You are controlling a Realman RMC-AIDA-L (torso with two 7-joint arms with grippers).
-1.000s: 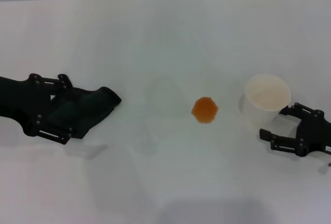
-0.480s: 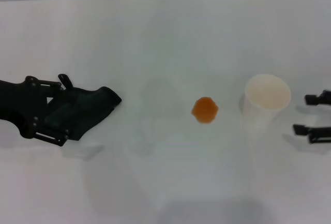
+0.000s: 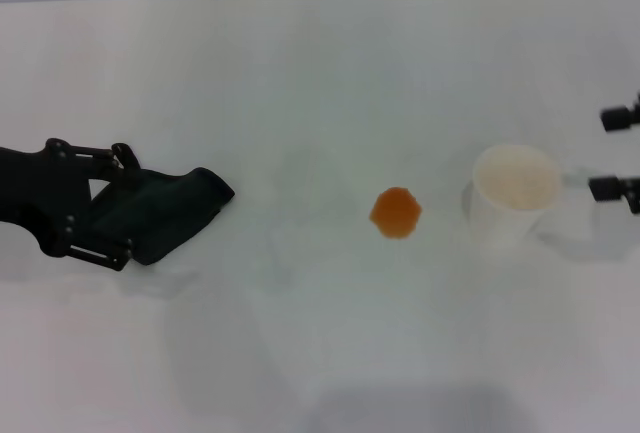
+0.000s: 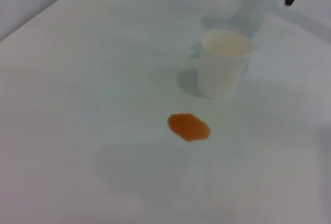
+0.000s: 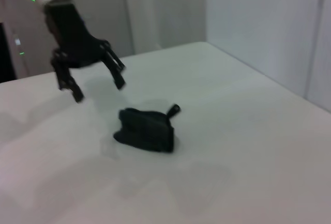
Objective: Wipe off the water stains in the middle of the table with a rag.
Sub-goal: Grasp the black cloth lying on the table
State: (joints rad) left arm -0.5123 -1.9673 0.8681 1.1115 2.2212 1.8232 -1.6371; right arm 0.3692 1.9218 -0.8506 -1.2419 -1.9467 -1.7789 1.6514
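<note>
The left gripper hangs spread wide over the near end of the rag, holding nothing; the right wrist view shows its fingers raised clear above the cloth, which lies bunched on the table beneath and slightly ahead of them. Out from that gripper toward the robot's right, well apart from the rag, sits the water stains, a small orange blob. Just beyond the blob stands a white paper cup, near it but not touching. The right gripper is at the table's far right edge, just past the cup, its two fingertips parted and gripping nothing; the rest of that arm is out of frame.
</note>
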